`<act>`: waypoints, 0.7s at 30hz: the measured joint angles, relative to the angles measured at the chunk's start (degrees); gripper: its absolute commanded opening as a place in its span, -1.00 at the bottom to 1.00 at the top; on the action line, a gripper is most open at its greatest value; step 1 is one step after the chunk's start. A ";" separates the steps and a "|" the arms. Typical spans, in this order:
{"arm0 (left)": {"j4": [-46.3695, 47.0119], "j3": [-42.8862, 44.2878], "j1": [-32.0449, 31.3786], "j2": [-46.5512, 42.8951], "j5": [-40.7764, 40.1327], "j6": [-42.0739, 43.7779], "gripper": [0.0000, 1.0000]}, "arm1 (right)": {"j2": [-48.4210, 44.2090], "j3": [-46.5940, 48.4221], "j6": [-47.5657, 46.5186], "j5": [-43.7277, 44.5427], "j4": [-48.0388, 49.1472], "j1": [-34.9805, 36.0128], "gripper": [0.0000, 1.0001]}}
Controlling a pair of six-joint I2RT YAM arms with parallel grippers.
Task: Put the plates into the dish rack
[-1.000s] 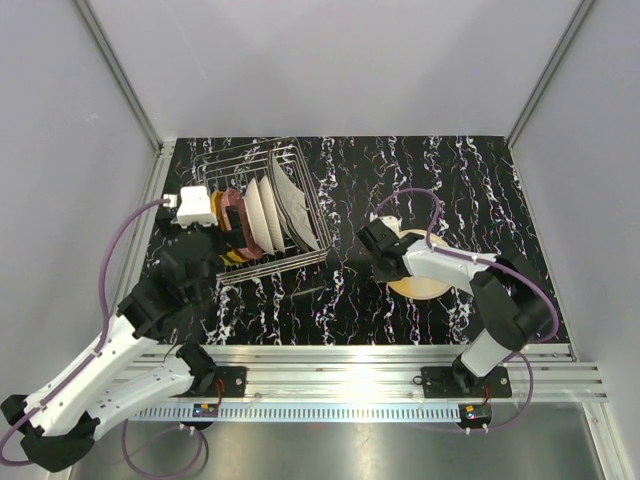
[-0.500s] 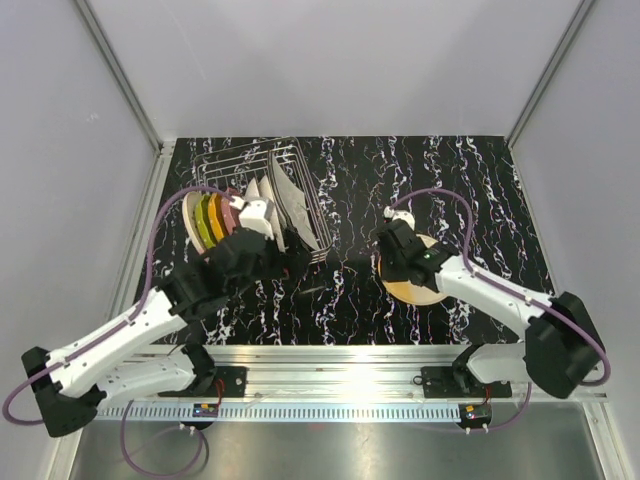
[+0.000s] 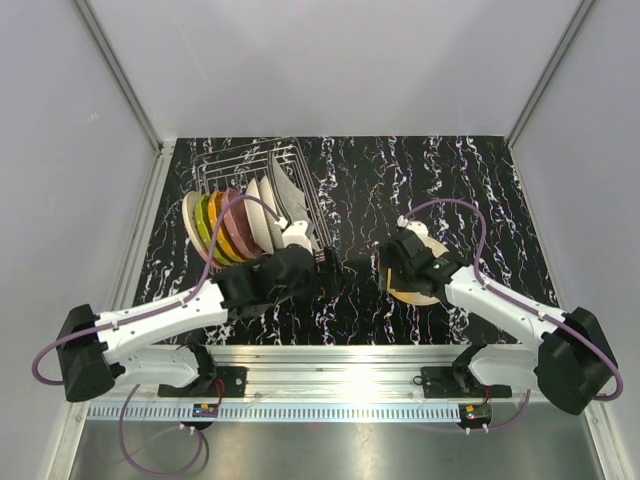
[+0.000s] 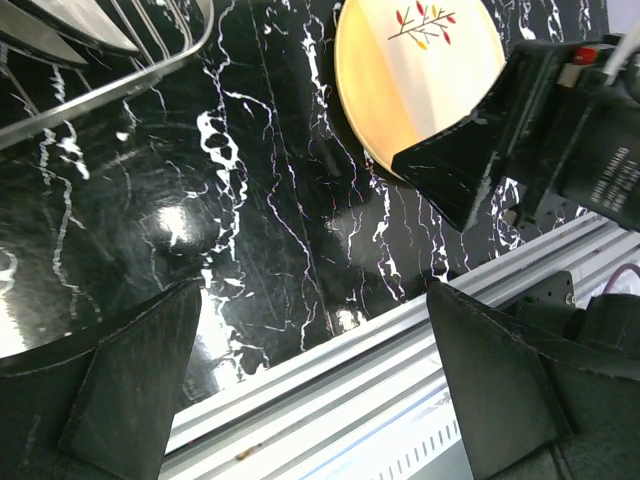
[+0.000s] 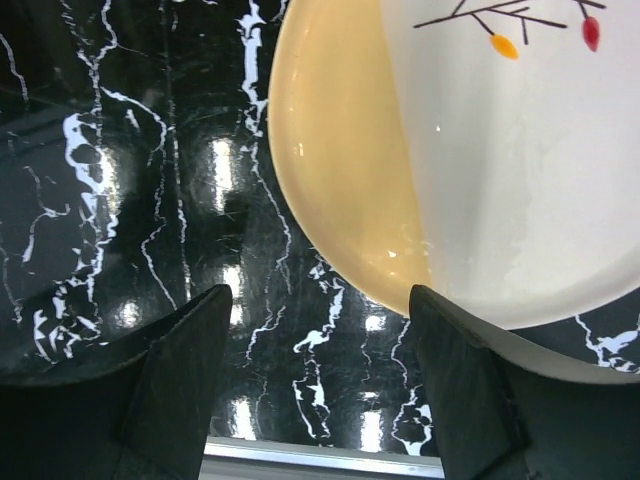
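The dish rack [image 3: 236, 160] stands at the back left with several plates on edge in it: cream [image 3: 190, 218], lime-green [image 3: 205, 226], orange [image 3: 218, 222], pink [image 3: 238, 230] and white [image 3: 259, 214] ones. One tan-and-white plate [image 3: 420, 285] [image 5: 480, 150] [image 4: 420, 80] with a leaf twig lies flat on the table at the right. My right gripper [image 3: 396, 272] [image 5: 320, 385] hangs open over that plate's near-left edge, nothing between its fingers. My left gripper [image 3: 330, 267] [image 4: 315, 390] is wide open and empty over bare table between rack and plate.
Black marbled tabletop [image 3: 350, 180]. An aluminium rail [image 3: 380, 360] runs along the near edge, seen low in both wrist views. A corner of the rack's wire [image 4: 150, 65] shows at the left wrist view's upper left. Grey walls enclose the table.
My left arm swung right, away from the rack toward the table's middle. My right gripper went from shut to open and shifted slightly right over the flat plate.
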 measured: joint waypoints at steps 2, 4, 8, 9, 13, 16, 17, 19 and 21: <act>0.90 -0.26 -0.39 1.53 0.07 -1.05 0.98 | 0.02 -0.07 0.44 0.72 -0.63 0.00 0.42; 1.92 -0.55 -1.05 3.02 0.09 -1.70 0.98 | 0.59 -0.07 0.37 0.79 -0.57 0.00 0.34; 2.38 -1.64 -1.77 3.61 0.11 -2.49 0.98 | 4.33 -0.02 -1.01 0.59 0.87 0.00 0.26; 2.62 -2.08 -1.86 3.48 0.09 -2.58 0.98 | 5.70 -0.02 -1.51 0.39 1.64 0.00 0.25; 2.93 -4.87 -1.90 1.18 0.09 -3.13 0.98 | 9.49 -0.02 -3.82 -0.92 5.40 0.00 0.18; 2.80 -6.43 -1.90 -1.25 0.09 -3.56 0.98 | 11.85 0.00 -5.57 -0.92 8.66 0.00 0.03; 2.58 -6.78 -1.90 -2.08 0.09 -3.67 0.98 | 12.94 0.09 -6.19 -0.92 9.64 0.00 -0.01; 2.05 -7.39 -1.90 -3.89 -0.02 -3.82 0.98 | 15.41 0.63 -6.86 -0.92 10.62 0.00 -0.07; 1.73 -7.74 -1.90 -5.51 -0.26 -3.93 0.98 | 17.16 1.79 -7.69 -0.90 11.72 0.00 -0.13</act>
